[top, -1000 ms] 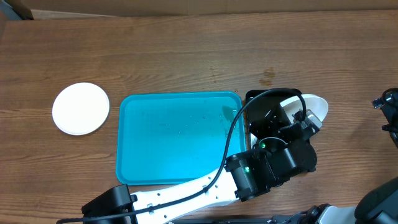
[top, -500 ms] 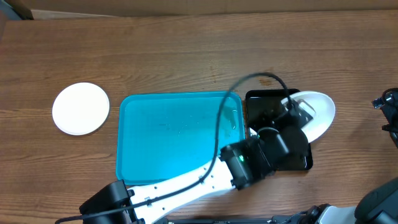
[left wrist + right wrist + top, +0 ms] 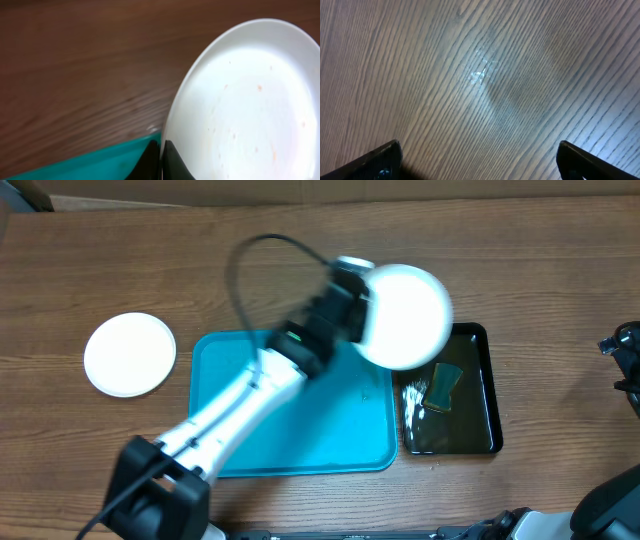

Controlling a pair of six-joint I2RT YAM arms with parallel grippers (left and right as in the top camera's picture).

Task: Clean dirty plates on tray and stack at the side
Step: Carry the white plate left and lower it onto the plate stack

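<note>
Overhead, grip: the left gripper (image 3: 360,305) pinches the held plate (image 3: 405,315) by its rim. The plate is white, up in the air and blurry.
Overhead, under the jaws: the far corner of the turquoise tray (image 3: 230,380). We spot no plates lying on it, though the arm hides a strip.
Overhead, second plate (image 3: 130,354): white, flat on bare wood, well apart from the jaws, past the tray's other end.
Overhead, wash spot: the black tray (image 3: 480,435) is near the jaws on the opposite side, wet-looking, with a greenish pad (image 3: 445,385) in it.
Overhead, progress: we reckon one plate is parked and one is in hand, so the stacking is left to do. We can't find a third plate anywhere.
Overhead, surroundings: brown wood-grain tabletop (image 3: 300,270), and a tan strip (image 3: 300,188) along the far edge. That's all the room we get.
Left wrist, grip: the jaws are closed on the plate's edge, and the plate face (image 3: 250,110) fills the space beyond them.
Left wrist, cleanliness: faint orange specks, so maybe not spotless.
Left wrist, below the jaws: a teal tray corner (image 3: 90,162), then wood.
Right wrist, right gripper (image 3: 479,159): jaws spread wide with nothing between them, only tabletop (image 3: 485,75) with a small shiny smudge.
</note>
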